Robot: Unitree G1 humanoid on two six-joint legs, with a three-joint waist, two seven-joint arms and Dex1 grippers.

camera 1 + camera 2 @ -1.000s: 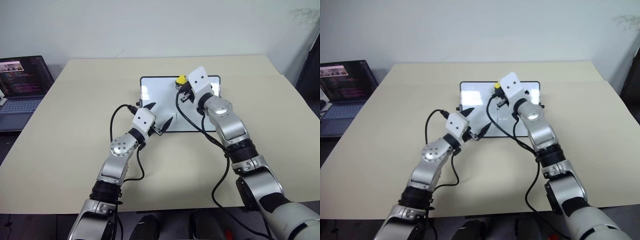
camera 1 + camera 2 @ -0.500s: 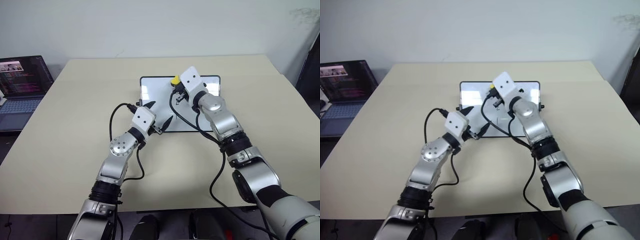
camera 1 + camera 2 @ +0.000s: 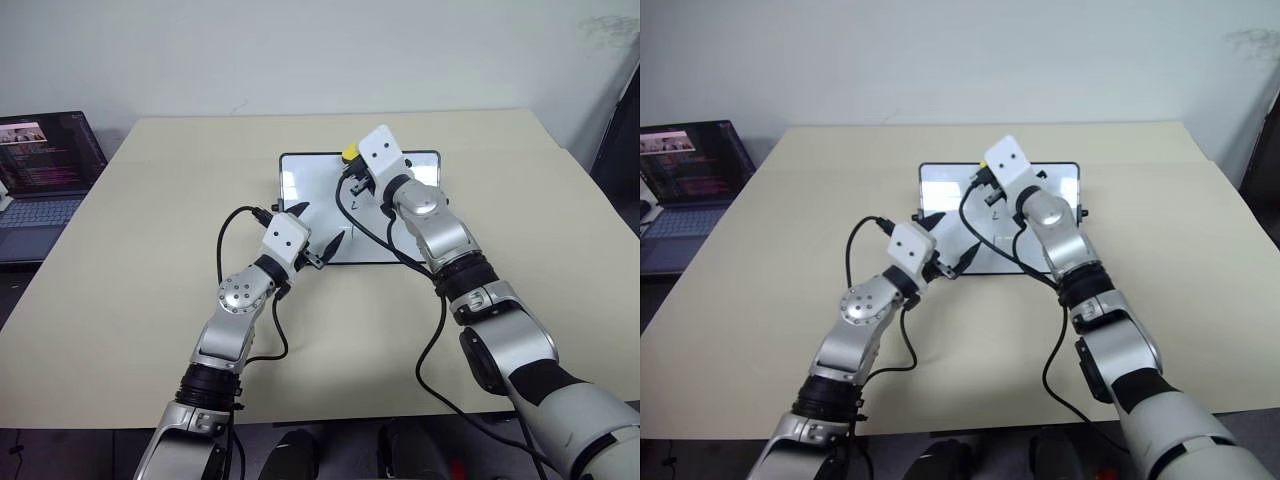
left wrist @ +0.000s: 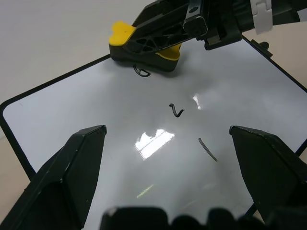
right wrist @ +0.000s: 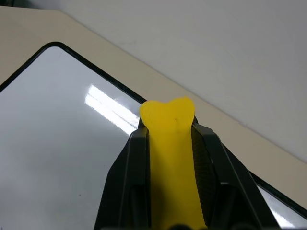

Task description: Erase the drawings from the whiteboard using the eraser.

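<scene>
The whiteboard [image 3: 310,185] lies flat in the middle of the table. My right gripper [image 3: 351,162] is shut on the yellow eraser [image 4: 144,45], whose dark underside rests on the board near its far edge. The drawings are thin black marks: a curl [image 4: 140,72] half hidden under the eraser, a small hook [image 4: 176,111] and a dash [image 4: 207,149]. In the right wrist view the eraser [image 5: 168,115] sticks out between the two black fingers. My left gripper [image 3: 318,228] is open at the board's near left part, its fingers spread above the surface with nothing between them.
An open laptop [image 3: 45,170] stands off the table's left side. The beige table [image 3: 150,250] spreads wide around the board. Black cables loop from both wrists, the right one's over the board's near edge.
My right gripper has slid the eraser a little to the left along the far part of the board. The left arm has stayed still.
</scene>
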